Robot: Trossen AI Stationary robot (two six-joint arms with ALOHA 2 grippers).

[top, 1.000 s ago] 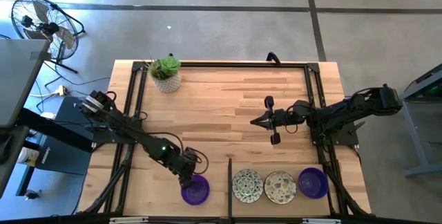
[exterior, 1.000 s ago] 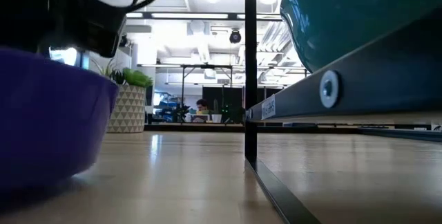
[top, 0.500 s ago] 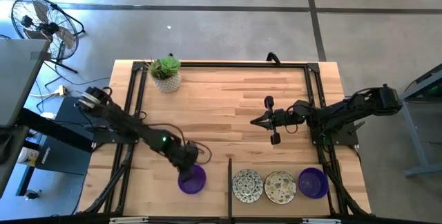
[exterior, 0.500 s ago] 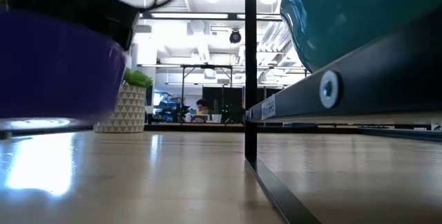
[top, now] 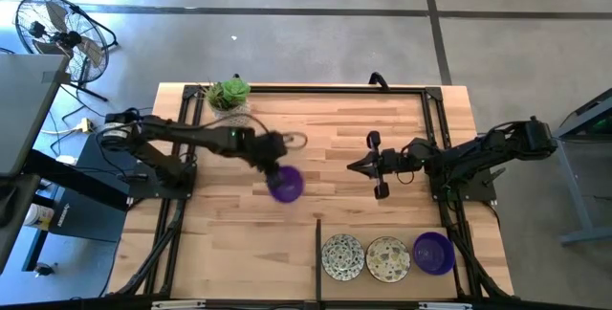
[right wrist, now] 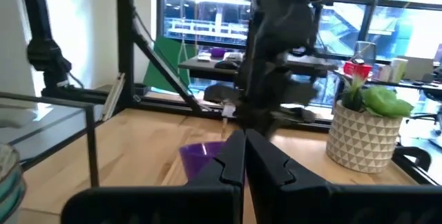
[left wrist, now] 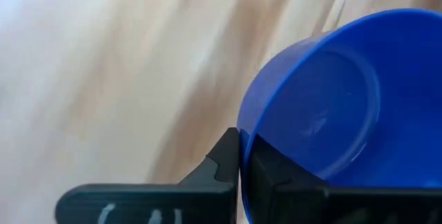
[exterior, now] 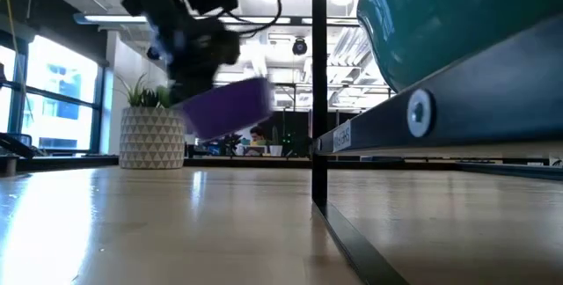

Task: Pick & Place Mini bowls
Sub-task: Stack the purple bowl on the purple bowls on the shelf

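My left gripper (top: 277, 166) is shut on a glossy purple mini bowl (top: 285, 184) above the middle of the table. The low view shows the bowl (exterior: 227, 109) tilted and well above the wood. It looks blue in the left wrist view (left wrist: 331, 106). My right gripper (top: 356, 167) hovers shut and empty to the right of the bowl. Two speckled cream bowls (top: 342, 256) (top: 387, 258) and one purple bowl (top: 433, 252) sit on their bases in a row at the near edge. My left gripper pinches the bowl's rim (left wrist: 243, 137), with one finger (left wrist: 224, 162) outside the wall and the other finger (left wrist: 273, 175) inside the bowl. The bowl is lifted clear of the table and hangs tilted below the gripper (exterior: 189, 47).
A pale pot with a green plant (top: 230, 104) stands at the far left. A black frame rail (top: 316, 88) runs around the table, and a dark divider bar (top: 317, 253) stands at the near edge. A teal shape (exterior: 440, 21) looms close in the low view.
My left gripper has risen from the table's near edge and swung toward the far edge and the table's middle. It has carried the purple bowl, which rested on the wood a second ago and now hangs tilted and clear. My right gripper has kept still.
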